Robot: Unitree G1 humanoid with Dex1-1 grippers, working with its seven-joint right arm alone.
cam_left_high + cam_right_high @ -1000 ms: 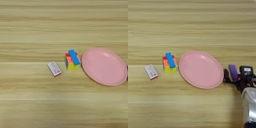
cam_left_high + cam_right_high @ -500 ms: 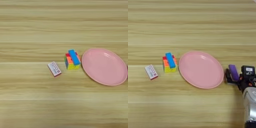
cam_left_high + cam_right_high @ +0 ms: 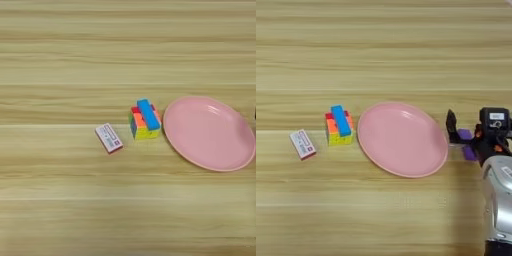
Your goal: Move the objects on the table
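On the table (image 3: 60, 60), a multicoloured cube (image 3: 141, 129) sits near the middle with a blue bar (image 3: 148, 114) lying across its top. A flat white box with a red edge (image 3: 108, 138) lies just left of the cube. At the right edge of the right eye view, my right gripper (image 3: 462, 131) is open above a purple block (image 3: 469, 151), just beyond the right rim of a pink plate (image 3: 401, 140). One black finger (image 3: 451, 122) stands by that rim. The silver forearm (image 3: 498, 200) comes in from the bottom right.
The pink plate (image 3: 207, 132) is empty and lies right of the cube, almost touching it. Bare wood stretches across the far half and the near left of the table.
My gripper has moved a little towards the far side without the purple block. The cube, bar, box and plate have not moved.
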